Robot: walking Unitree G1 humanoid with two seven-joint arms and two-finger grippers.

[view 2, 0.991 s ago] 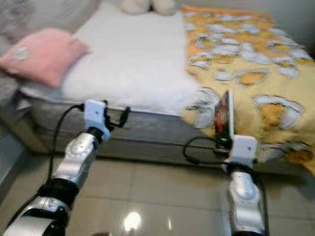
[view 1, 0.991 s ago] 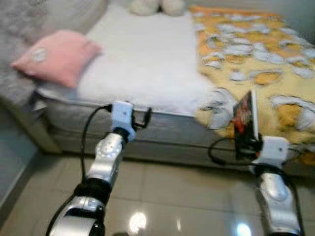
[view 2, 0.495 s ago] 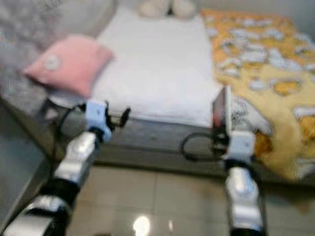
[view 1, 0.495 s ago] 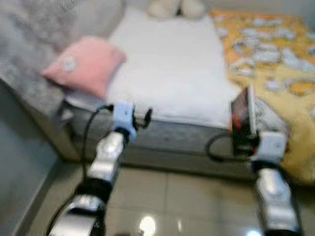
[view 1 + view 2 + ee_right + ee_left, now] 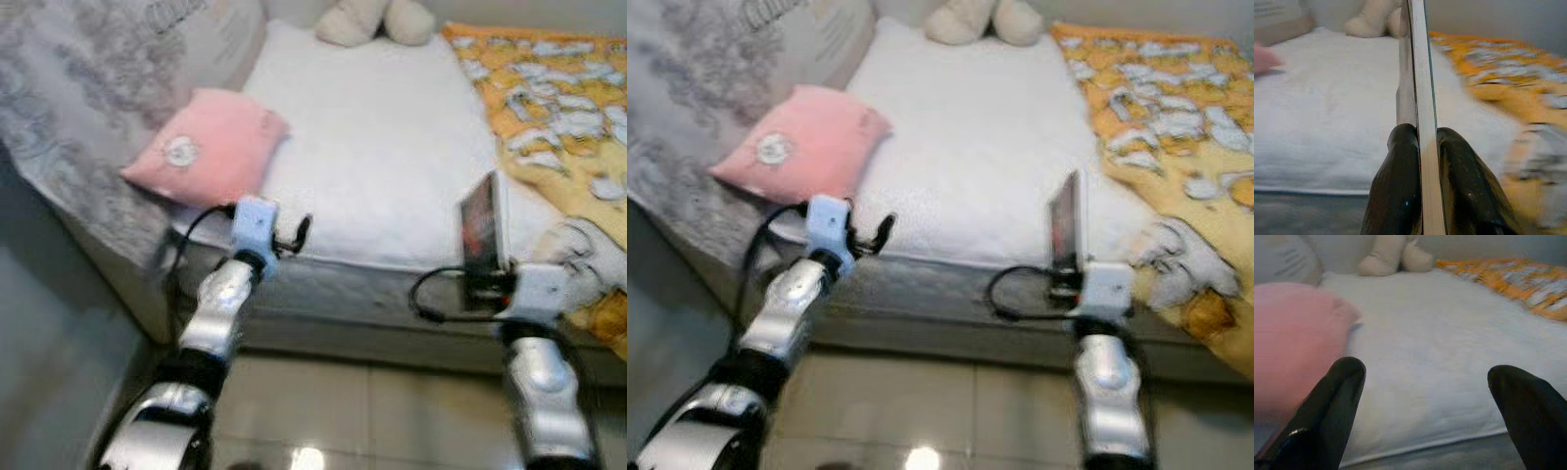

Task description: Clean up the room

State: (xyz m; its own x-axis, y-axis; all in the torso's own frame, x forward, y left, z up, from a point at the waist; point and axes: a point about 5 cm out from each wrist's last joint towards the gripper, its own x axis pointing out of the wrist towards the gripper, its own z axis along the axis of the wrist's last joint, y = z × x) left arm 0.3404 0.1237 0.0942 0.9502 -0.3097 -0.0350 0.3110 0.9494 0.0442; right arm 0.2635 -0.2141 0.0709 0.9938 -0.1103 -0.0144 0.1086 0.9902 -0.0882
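Note:
My right gripper [image 5: 487, 281] is shut on a thin book [image 5: 483, 227] with a dark red cover, held upright on its edge just over the near side of the bed [image 5: 392, 166]. In the right wrist view the book's page edge [image 5: 1419, 98] runs up between the two black fingers [image 5: 1396, 186]. My left gripper [image 5: 294, 235] is open and holds nothing, level with the mattress edge beside a pink pillow [image 5: 211, 147]. The left wrist view has its fingers [image 5: 1327, 416] spread wide before the white sheet [image 5: 1440, 357] and the pink pillow [image 5: 1293, 342].
A yellow patterned blanket [image 5: 558, 88] covers the bed's right side and hangs over its edge. A cream plush toy [image 5: 372, 20] sits at the far end. A grey patterned cover [image 5: 78, 127] lies at the left. Glossy tiled floor [image 5: 392, 411] lies below.
The camera has swung left, so the bed and pillow sit further right in the picture. Both arms keep their pose; the book stays in my right gripper.

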